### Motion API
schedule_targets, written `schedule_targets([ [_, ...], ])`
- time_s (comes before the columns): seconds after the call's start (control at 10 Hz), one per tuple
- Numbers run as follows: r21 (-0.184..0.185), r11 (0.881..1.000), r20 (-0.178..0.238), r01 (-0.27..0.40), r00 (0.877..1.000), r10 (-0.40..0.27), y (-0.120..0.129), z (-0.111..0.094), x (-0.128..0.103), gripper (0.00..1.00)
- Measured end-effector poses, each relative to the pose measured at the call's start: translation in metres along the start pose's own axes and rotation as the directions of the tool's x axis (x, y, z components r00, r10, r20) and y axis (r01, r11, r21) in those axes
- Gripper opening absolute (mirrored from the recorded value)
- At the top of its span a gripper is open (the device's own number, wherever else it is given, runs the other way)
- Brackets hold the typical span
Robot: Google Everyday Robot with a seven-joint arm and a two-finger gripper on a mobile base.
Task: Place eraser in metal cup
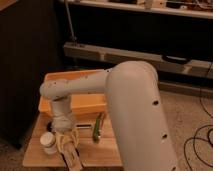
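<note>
My gripper (66,142) hangs over the front left of the small wooden table (102,156), pointing down. It is shut on the eraser (73,159), a pale tan flat block with a dark stripe that sticks out below the fingers toward the table's front edge. A white lidded jar (48,143) stands just left of the gripper. The metal cup is not in view; my arm may hide it.
An orange tray (80,102) sits at the back of the table. A green, long object (96,126) lies right of the gripper. My large white arm (135,115) covers the table's right side. A dark cabinet stands to the left.
</note>
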Motion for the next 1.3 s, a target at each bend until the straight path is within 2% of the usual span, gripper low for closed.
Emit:
schedule_targets([
  [0.4, 0.043, 0.999, -0.014, -0.008, 1.0, 0.009, 0.005, -0.014, -0.014, 0.0],
  [0.6, 0.069, 0.998, -0.053, -0.006, 0.999, 0.009, 0.011, -0.008, -0.026, 0.0],
  [0.9, 0.117, 0.993, -0.109, 0.005, 0.994, 0.008, 0.012, 0.001, -0.029, 0.02],
  [1.1, 0.132, 0.991, -0.114, 0.003, 0.993, 0.012, 0.014, 0.002, -0.029, 0.19],
  [1.3, 0.133, 0.991, -0.076, -0.009, 0.997, 0.019, 0.017, -0.006, -0.027, 0.41],
])
